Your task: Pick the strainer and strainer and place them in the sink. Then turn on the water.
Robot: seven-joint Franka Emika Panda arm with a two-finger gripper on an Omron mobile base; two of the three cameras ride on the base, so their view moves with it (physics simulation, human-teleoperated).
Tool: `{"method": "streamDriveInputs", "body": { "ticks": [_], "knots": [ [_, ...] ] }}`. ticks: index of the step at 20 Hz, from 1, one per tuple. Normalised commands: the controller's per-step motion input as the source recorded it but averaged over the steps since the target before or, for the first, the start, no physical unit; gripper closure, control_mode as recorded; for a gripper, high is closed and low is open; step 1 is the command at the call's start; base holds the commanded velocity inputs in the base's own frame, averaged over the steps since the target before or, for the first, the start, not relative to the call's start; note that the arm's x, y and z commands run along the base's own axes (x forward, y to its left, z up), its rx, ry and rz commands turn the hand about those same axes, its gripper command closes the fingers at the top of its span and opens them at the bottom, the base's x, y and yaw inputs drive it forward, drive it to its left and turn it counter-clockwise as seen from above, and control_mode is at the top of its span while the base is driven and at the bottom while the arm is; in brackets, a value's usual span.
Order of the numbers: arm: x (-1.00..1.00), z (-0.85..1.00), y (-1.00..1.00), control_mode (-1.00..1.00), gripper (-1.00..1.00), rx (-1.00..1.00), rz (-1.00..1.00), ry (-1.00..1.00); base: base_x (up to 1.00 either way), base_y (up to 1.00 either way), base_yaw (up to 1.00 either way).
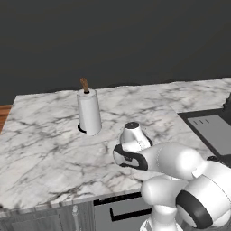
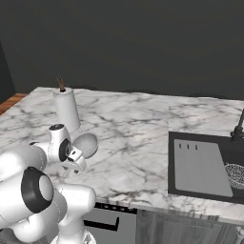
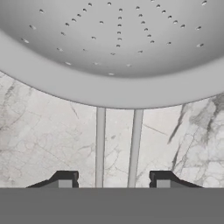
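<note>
A round grey strainer (image 3: pixel 118 48) with small holes takes up the top of the hand view, and its two thin handle wires (image 3: pixel 99 144) run down between my fingertips (image 3: pixel 65 180). My gripper (image 3: pixel 113 180) is open, the fingers standing wide of the wires and apart from them. From the right base view this strainer (image 2: pixel 86 144) sits right beside my hand on the marble counter. A second, mesh strainer (image 2: pixel 234 175) lies in the black sink (image 2: pixel 228 147) at the far right. Beside it are the grey drainboard (image 2: pixel 196 167) and the black tap (image 2: pixel 238 127). No water runs.
A white paper-towel roll (image 1: pixel 89 113) on a dark base stands on the counter, behind and to the left of my hand. The marble counter (image 1: pixel 45 149) stretches wide to the left, with its front edge just before my base. The sink's drainboard (image 1: pixel 216 130) lies to the right.
</note>
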Motion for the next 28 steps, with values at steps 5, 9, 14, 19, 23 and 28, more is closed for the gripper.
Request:
{"method": "streamDriveInputs", "body": {
  "ticks": [5,9,14,19,23,28],
  "knots": [
    [-0.05,0.01,-0.01,-1.00,1.00,0.03,0.00,-0.03,0.00,0.00,0.00],
    [-0.01,0.14,-0.14,-1.00,1.00,0.06,-0.01,0.00,0.00,0.00,0.00],
    [0.00,0.30,-0.19,-1.00,1.00,0.06,-0.04,0.00,0.00,0.00,0.00],
    [0.00,0.42,-0.21,-1.00,1.00,0.04,-0.09,0.00,0.00,0.00,0.00],
    [0.00,0.56,-0.23,-1.00,1.00,0.01,-0.12,0.00,0.00,0.00,0.00],
    [-0.04,0.57,-0.22,-1.00,1.00,0.00,-0.13,0.00,0.00,0.00,0.00]
  ]
}}
